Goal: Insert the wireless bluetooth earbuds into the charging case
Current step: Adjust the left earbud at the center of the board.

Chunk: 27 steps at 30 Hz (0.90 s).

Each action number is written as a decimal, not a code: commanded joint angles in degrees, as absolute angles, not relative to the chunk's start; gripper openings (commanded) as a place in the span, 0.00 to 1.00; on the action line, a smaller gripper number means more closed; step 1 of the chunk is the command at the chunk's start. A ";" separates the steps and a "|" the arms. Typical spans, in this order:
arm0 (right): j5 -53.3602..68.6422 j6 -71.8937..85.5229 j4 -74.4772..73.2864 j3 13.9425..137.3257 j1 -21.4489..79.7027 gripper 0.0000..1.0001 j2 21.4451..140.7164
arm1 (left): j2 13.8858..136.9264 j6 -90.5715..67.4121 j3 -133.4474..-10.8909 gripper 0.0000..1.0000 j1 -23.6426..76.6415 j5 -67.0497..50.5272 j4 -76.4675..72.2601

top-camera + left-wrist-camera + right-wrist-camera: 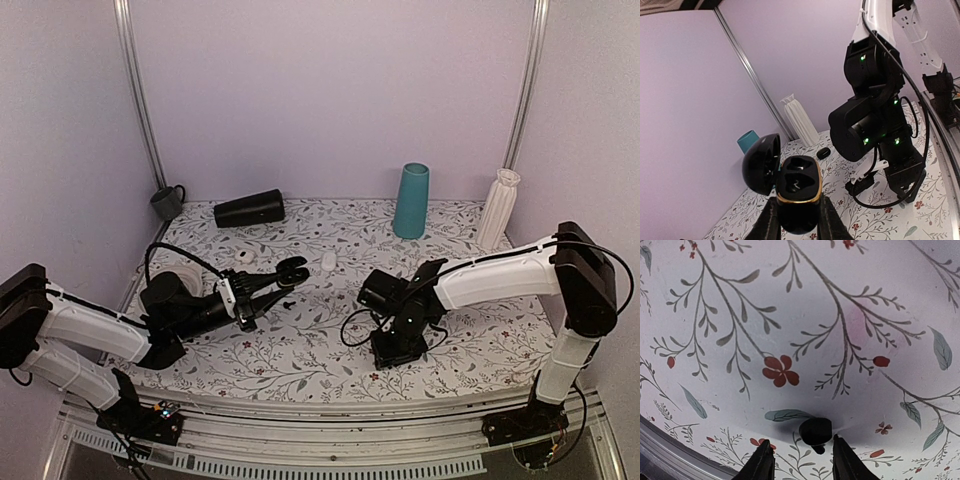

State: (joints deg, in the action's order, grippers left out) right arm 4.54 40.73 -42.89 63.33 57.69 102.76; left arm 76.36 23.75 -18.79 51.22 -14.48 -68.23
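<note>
My left gripper [798,220] is shut on the black charging case [798,192] and holds it above the cloth. The case's lid [760,165] is swung open to the left, and both gold-rimmed wells look empty. In the top view this gripper [283,278] is left of centre. My right gripper [802,460] points straight down and is open. One tiny black earbud [815,431] lies on the cloth between its fingertips, just ahead of them. In the top view the right gripper [397,350] hides that earbud. The second earbud lies elsewhere on the cloth.
A small black rounded object [823,153] lies on the flowered cloth near a white vase [498,208]. At the back are a teal cup [411,200], a black cup on its side [250,208] and a dark mug [168,202]. Two small white objects [328,262] lie mid-table.
</note>
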 commanded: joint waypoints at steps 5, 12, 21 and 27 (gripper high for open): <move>0.79 37.96 -43.08 65.65 57.03 0.38 103.09 | 75.02 23.57 -19.42 0.00 52.38 -14.24 -69.17; -0.35 32.52 -41.89 64.96 57.45 0.35 102.47 | 75.14 23.71 -19.65 0.00 52.47 -14.15 -69.08; -1.50 26.66 -40.14 64.13 58.34 0.34 102.67 | 75.32 23.79 -19.85 0.00 52.56 -14.06 -69.00; -1.50 23.31 -37.91 61.68 58.64 0.33 101.72 | 75.49 23.73 -20.02 0.00 52.56 -14.19 -68.99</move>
